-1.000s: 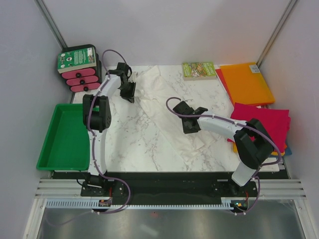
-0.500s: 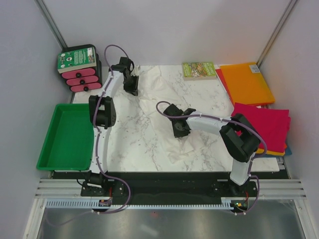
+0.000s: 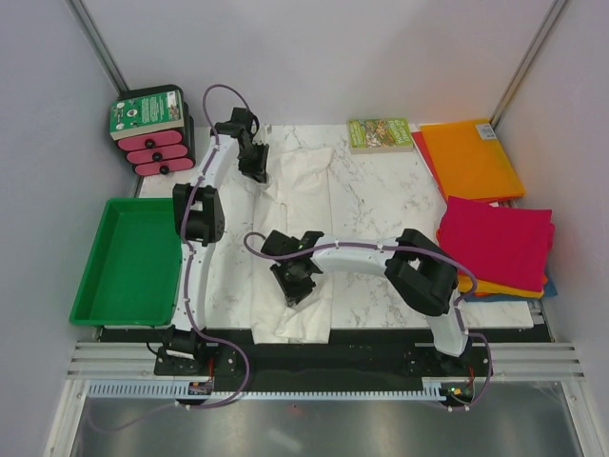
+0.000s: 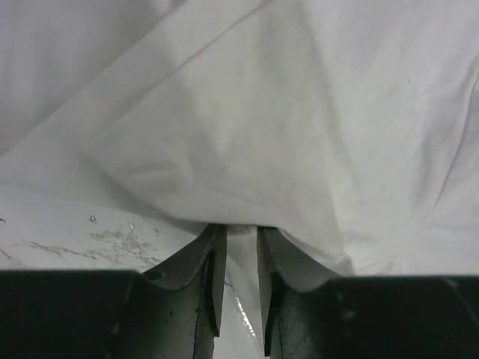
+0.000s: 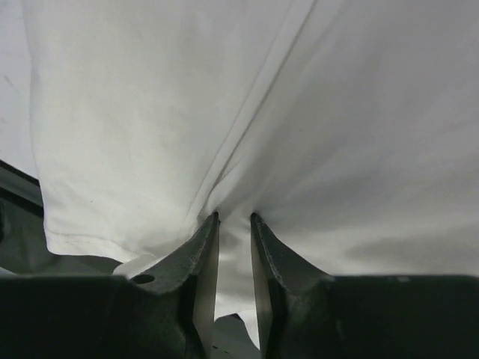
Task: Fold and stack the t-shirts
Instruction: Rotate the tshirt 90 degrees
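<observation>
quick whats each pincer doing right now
left pincer: part open, at a fold of the white t-shirt
right pincer: part open, at the white t-shirt too

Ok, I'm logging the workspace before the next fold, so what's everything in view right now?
white t-shirt: one, white, long strip left of table centre
orange t-shirt: one, orange, folded, far right corner
magenta t-shirt: one, magenta, folded, atop near-right pile; orange and blue edges beneath
books: two, green covers, one at far edge, one atop box stack
tray: one, green, left of table
box stack: one, black and pink, far left corner
table: one, white marble, centre
left gripper: one, black, at strip's far end
right gripper: one, black, at strip's near end
</observation>
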### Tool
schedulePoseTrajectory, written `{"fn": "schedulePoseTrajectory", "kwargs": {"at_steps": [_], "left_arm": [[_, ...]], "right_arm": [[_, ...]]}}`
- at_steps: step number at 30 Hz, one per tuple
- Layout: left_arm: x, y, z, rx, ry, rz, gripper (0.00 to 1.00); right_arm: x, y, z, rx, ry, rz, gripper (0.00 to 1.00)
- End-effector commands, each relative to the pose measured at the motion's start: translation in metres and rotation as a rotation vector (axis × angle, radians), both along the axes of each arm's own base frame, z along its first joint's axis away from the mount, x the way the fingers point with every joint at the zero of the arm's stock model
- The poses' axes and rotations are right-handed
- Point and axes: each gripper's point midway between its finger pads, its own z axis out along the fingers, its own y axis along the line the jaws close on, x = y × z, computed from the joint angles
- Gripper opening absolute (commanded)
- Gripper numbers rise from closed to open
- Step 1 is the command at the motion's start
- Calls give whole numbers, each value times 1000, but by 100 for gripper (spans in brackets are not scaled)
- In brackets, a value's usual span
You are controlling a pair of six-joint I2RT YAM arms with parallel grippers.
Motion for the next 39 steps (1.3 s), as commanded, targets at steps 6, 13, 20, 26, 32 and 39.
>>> {"fn": "schedulePoseTrajectory", "kwargs": {"at_steps": [6, 13, 20, 26, 32, 39], "left_arm": [[43, 19, 119, -88, -323, 151, 30], [-11, 21, 173, -206, -368, 67, 33], [-95, -25, 90, -288, -66, -70, 15], [-133, -43, 50, -251, 44, -134, 6], [-142, -42, 15, -185, 133, -140, 5], [-121, -34, -19, -100, 200, -104, 5]], "right_arm": [[132, -31, 115, 129, -361, -361, 34], [256, -55, 172, 110, -656, -426, 38], [290, -40, 86, -36, -614, -381, 0], [297, -31, 46, -21, -554, -407, 0], [299, -38, 18, -52, -512, -427, 0], [309, -68, -20, -86, -433, -497, 2]]}}
